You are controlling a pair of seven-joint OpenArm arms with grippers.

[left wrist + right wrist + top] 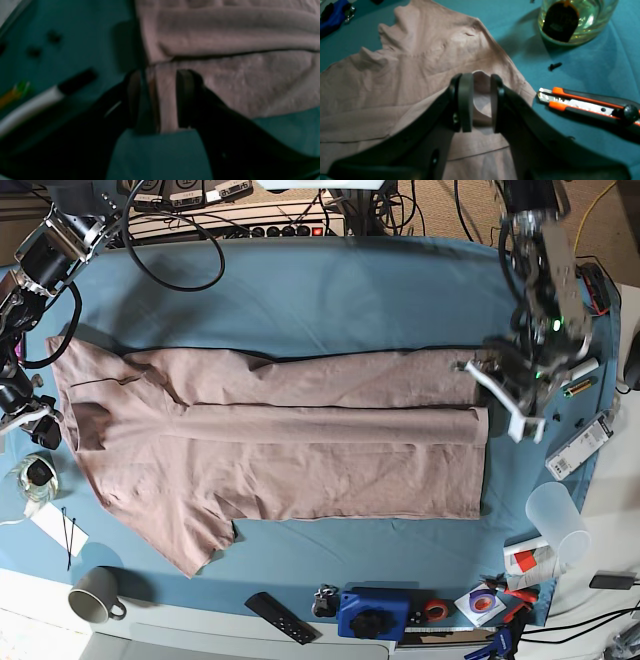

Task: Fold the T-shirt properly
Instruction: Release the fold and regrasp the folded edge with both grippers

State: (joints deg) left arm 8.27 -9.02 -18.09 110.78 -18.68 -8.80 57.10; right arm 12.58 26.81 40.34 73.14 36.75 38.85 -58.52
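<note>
The dusty pink T-shirt (300, 450) lies lengthwise across the teal table, its upper part folded over in a long band. In the base view my left gripper (503, 408) hovers at the shirt's right end. The blurry left wrist view shows the left gripper (160, 75) open, with the edge of the T-shirt (225, 37) lying between the fingers (186, 97). My right gripper (40, 430) is at the shirt's left end. In its wrist view the right gripper (482, 77) is open, and a small raised fold of the T-shirt (407, 62) sits in the gap.
An orange utility knife (590, 105), a black screw (555, 66) and a glass jar (575, 20) lie beside the right gripper. A white-and-black marker (47, 97) lies near the left gripper. Along the front edge are a mug (95, 600), a remote (280, 617), a blue box (375, 612) and a plastic cup (557, 520).
</note>
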